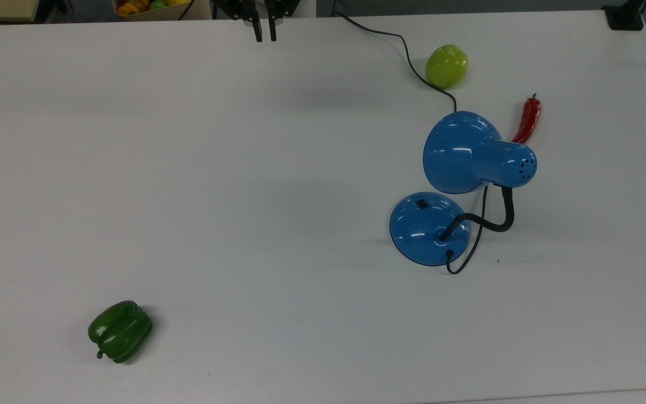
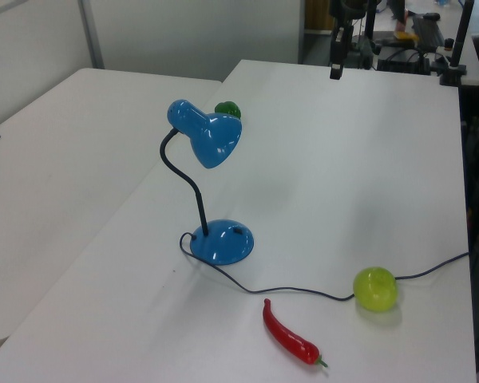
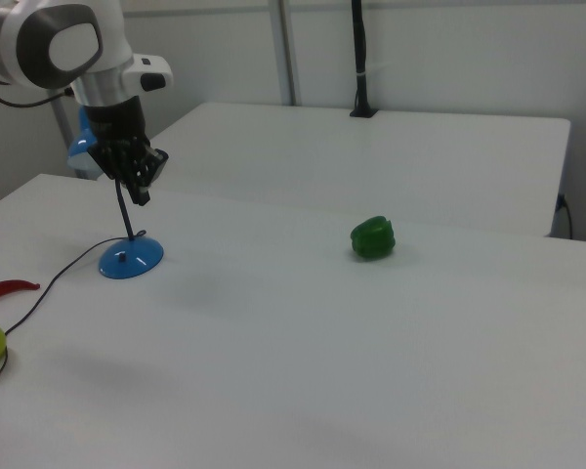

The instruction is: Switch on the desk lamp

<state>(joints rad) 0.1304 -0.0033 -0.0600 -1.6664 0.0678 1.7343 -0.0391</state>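
1. A green bell pepper [image 1: 120,331] lies near the top view's lower left.
2. The desk lamp [image 1: 457,185] stands at the top view's right — base beside its shade.
3. Far off, the gripper [image 1: 265,31] hangs nearly closed — holding nothing.

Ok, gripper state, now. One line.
Gripper: fingers nearly together with a thin gap between them, holding nothing, up at the table's far edge in the top view, well away from the desk lamp.
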